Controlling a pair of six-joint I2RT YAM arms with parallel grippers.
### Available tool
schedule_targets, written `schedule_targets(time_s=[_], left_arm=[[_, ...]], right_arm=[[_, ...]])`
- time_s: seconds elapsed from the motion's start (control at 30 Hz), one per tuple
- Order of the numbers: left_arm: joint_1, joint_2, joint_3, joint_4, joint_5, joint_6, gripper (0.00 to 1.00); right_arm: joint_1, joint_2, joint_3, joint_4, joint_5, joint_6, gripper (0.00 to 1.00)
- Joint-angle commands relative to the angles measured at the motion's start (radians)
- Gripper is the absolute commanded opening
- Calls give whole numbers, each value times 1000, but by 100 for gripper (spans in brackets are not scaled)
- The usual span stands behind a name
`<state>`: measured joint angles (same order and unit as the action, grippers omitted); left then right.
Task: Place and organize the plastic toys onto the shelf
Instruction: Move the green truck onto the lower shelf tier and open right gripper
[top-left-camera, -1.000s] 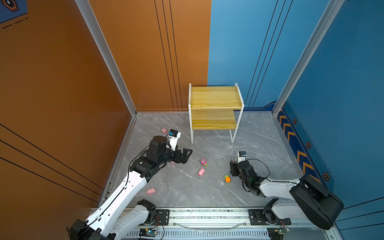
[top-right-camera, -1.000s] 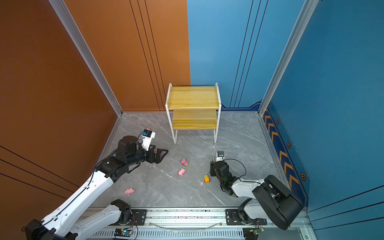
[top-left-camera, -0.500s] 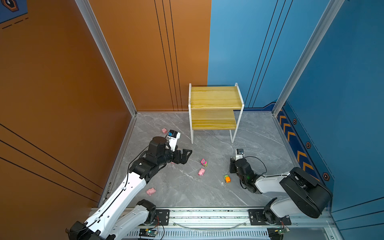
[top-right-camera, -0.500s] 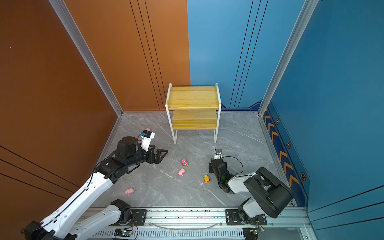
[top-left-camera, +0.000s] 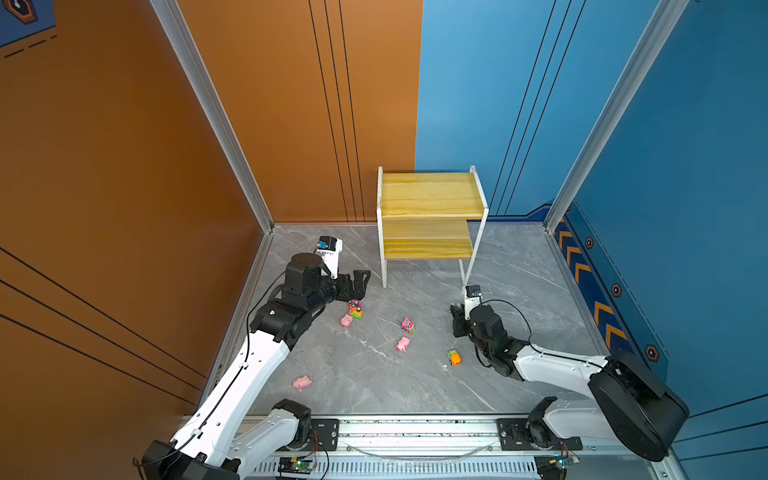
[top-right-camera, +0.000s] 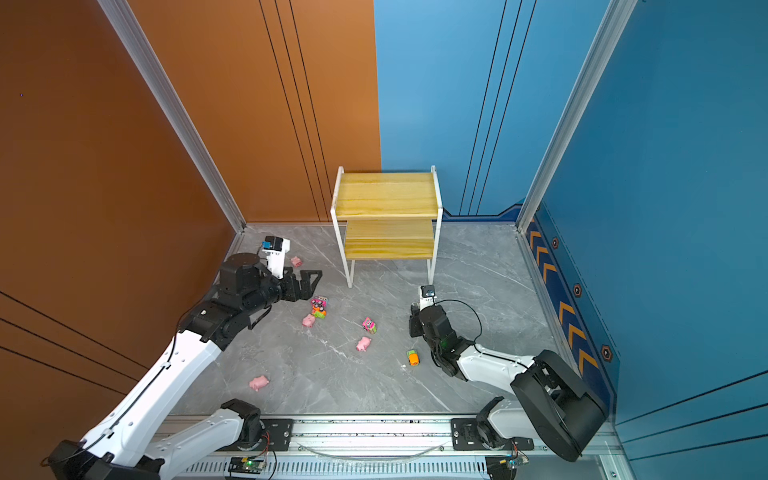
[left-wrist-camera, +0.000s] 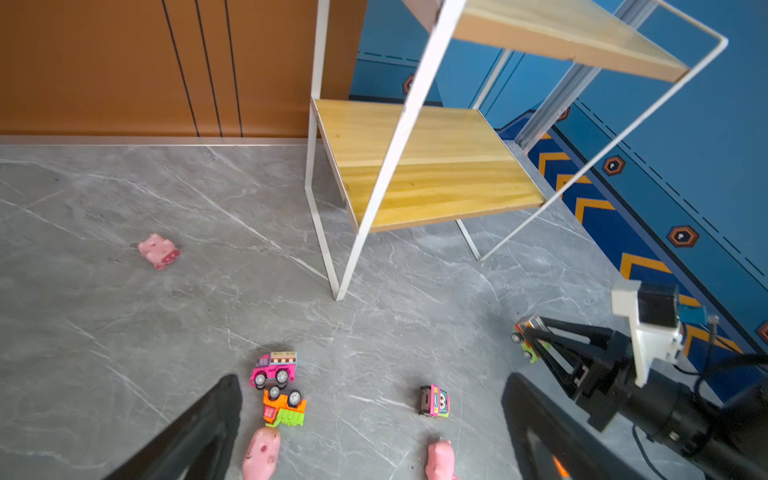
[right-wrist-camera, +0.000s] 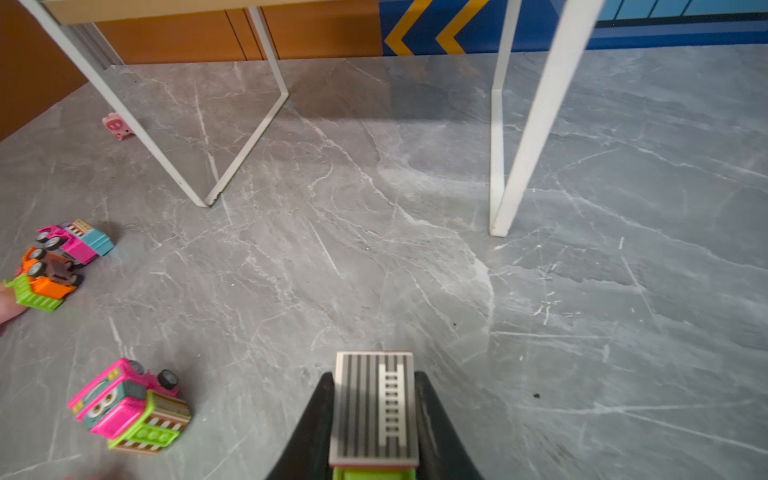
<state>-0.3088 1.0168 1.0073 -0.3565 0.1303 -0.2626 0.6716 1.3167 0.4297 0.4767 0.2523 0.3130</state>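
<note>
The shelf (top-left-camera: 432, 199) (top-right-camera: 386, 195) stands at the back with both yellow boards bare. My right gripper (right-wrist-camera: 375, 380) (top-left-camera: 457, 320) is shut on a green truck with a striped grey roof (right-wrist-camera: 374, 419) (left-wrist-camera: 524, 338), low over the floor near the shelf's right legs. My left gripper (top-left-camera: 360, 286) (left-wrist-camera: 370, 432) is open high above a pink truck (left-wrist-camera: 274, 368) and an overturned orange truck (left-wrist-camera: 284, 407), with a pink pig (left-wrist-camera: 262, 453) beside them. A boxy pink truck (top-left-camera: 407, 325), another pig (top-left-camera: 403, 344) and a small orange truck (top-left-camera: 454, 357) lie between the arms.
A pig (top-left-camera: 302, 382) lies near the front left by the left arm. Another pig (top-right-camera: 296, 261) sits behind the left wrist, near the orange wall. The shelf's thin white legs (right-wrist-camera: 505, 208) stand just ahead of my right gripper. The rail (top-left-camera: 415, 428) runs along the front.
My right gripper's jaws have closed on the striped-roof truck, and the right arm has shifted slightly. The left arm has risen a little, still open.
</note>
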Motion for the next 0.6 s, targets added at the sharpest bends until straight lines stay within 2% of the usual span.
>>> schedule_targets(time_s=[0.0,0.27,0.57], left_arm=[[41,27,16,7,-41,-21,98],[129,-10,-96,125,4,-37,98],[151,-11,-118,135,34,-46,99]], right_arm=[[55,-17,94,-96,-46,-27,21],[136,91,351,-118,23,-58,21],[154,357,667,-129,147,-94,21]])
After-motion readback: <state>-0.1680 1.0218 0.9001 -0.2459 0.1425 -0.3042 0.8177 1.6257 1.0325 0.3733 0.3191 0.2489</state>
